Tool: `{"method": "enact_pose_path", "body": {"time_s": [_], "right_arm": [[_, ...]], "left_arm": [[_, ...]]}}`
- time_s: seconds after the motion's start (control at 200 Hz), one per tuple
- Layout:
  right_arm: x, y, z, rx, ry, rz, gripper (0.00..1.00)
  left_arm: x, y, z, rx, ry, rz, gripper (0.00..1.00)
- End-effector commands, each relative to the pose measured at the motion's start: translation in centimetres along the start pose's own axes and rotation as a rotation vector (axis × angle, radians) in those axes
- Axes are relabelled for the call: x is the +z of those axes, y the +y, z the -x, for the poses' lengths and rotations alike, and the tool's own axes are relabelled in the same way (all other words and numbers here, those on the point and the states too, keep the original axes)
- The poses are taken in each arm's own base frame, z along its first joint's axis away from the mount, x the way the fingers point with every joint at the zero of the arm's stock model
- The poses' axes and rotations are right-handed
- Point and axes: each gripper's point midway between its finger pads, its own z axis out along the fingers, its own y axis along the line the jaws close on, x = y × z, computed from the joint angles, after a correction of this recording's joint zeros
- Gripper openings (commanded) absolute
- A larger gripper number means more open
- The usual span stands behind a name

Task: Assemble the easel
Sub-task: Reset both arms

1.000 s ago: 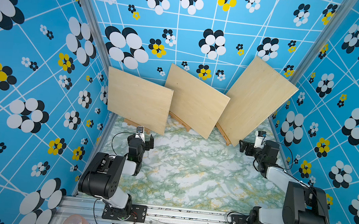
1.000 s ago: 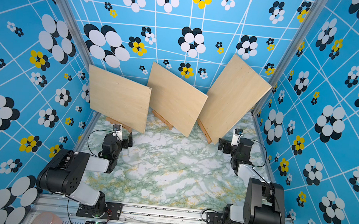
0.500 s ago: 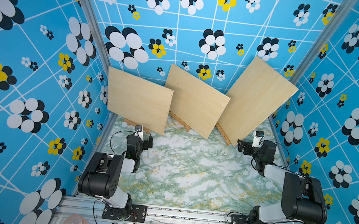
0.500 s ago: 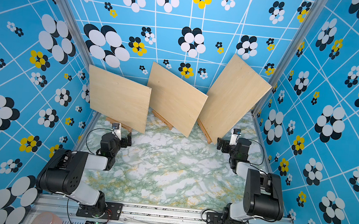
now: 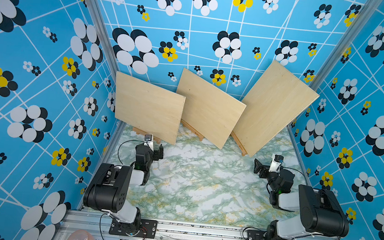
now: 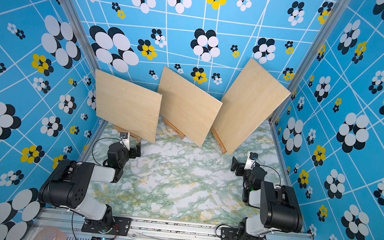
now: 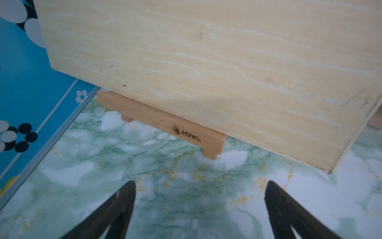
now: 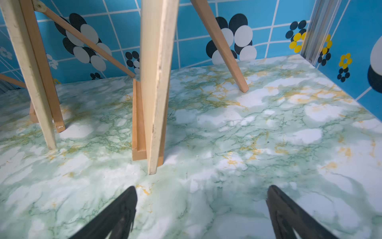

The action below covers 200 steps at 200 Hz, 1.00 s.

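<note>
The middle board [image 5: 209, 107] is leaning on an easel at the back of the tabletop [image 5: 203, 186]. Just to its left, the left board [image 5: 147, 110] is resting with its lower edge on an easel ledge [image 7: 161, 122]. Just to its right, the right board [image 5: 275, 109] is standing taller and more tilted, and the right wrist view is showing it edge-on in its own ledge [image 8: 138, 124]. The left hand [image 5: 153, 149] is hanging nearer than the middle board and to its left, facing the left board, with jaws spread wide and holding nothing. The right hand [image 5: 265, 167] is hanging nearer and to its right, close to the right board's low corner, likewise wide apart and empty.
</note>
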Motion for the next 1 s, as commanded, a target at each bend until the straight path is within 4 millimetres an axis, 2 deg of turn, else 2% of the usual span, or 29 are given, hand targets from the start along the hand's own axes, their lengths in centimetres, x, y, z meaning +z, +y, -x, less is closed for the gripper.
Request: {"method": "enact_pose_path", "body": {"time_s": [0.0,0.265,0.455,0.58,0.995], "right_arm": [[-0.3,0.1,2.6,-0.021,-0.126,-0.005,0.99],[0.8,-0.3,2.1,-0.004,-0.089,-0.022,0.99],[2.8,-0.6,1.7,0.006,0.016,-0.024,0.99],[3.7,0.0,1.5,-0.044,0.069,-0.053,0.99],[3.8,0.0,1.4,-0.059,0.078,-0.082,0.99]], "left_arm": [[0.3,0.0,0.6,-0.013,-0.010,-0.008,0.99],[0.3,0.0,0.6,-0.013,-0.010,-0.007,0.99],[0.3,0.0,0.6,-0.012,-0.008,-0.007,0.99],[0.3,0.0,0.6,-0.013,-0.009,-0.007,0.99],[0.3,0.0,0.6,-0.013,-0.009,-0.008,0.99]]}}
